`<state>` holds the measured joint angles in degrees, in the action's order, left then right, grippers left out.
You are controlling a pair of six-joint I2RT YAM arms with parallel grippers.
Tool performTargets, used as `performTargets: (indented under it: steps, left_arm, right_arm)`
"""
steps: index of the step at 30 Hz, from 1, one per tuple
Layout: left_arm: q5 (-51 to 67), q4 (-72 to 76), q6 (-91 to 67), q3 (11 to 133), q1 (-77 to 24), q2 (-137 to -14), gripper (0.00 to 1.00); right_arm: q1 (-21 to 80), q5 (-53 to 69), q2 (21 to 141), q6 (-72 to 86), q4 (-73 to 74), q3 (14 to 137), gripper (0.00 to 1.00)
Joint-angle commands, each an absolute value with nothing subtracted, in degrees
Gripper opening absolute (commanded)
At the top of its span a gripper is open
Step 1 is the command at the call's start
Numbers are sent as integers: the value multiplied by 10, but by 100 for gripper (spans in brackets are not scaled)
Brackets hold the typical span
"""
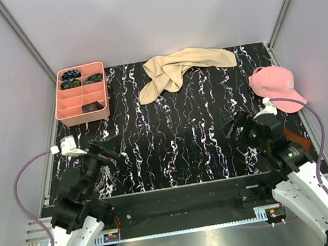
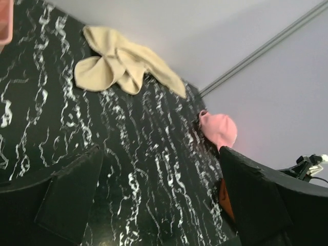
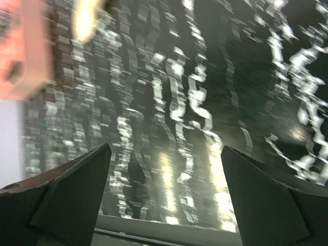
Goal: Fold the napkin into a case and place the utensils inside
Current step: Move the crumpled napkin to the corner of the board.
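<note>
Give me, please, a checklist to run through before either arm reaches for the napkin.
1. Left gripper open, holding nothing: ok.
2. Right gripper open, holding nothing: ok.
3. Napkin lying flat for folding: not ok, it is bunched up near the far edge of the mat.
4. Utensils located: cannot tell, none shows in any view.
5. Pink cap apart from the napkin: ok.

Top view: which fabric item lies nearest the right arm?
The pink baseball cap, at the right edge; the beige napkin lies crumpled at the back.
</note>
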<state>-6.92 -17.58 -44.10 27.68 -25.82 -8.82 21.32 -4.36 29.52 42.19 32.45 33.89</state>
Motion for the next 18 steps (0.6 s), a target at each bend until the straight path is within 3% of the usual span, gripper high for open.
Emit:
performTargets:
  steps: [1,10,18]
  left_arm:
    - [-88,-171,-457,273,-260,-216,99]
    - [-31,-187,-353,486,-261,-636,89]
    - [-17,-178,-350,634,-261,-841,85]
  right_arm:
    - [215,-54,368,359,343,371,100]
    - [214,-7,638,287,147,478,100]
    - [210,21,945,279,72,714,100]
